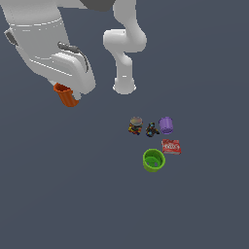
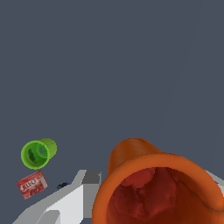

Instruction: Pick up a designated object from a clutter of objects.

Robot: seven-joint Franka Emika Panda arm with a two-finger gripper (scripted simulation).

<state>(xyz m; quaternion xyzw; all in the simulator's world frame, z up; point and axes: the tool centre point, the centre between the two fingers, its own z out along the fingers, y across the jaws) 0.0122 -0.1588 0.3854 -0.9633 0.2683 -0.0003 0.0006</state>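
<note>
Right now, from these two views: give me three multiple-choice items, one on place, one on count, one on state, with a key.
1. In the exterior view, where does the red packet lie relative to the green cup?
A. Toward that view's right and slightly higher in the picture
B. Inside it
C. Far off toward that view's left

2. How many cups remain on the floor?
A. One
B. Two
C. Four

3. What is the state of the orange cup?
A. Lying among the clutter
B. Stacked in the purple cup
C. Held in the hand, raised away from the clutter

Key: 1 A, the packet sits just right of the green cup's rim. 2 B, only the green and purple cups sit below. 3 C, the wrist view shows the orange cup between the fingers, its mouth toward the camera.
</note>
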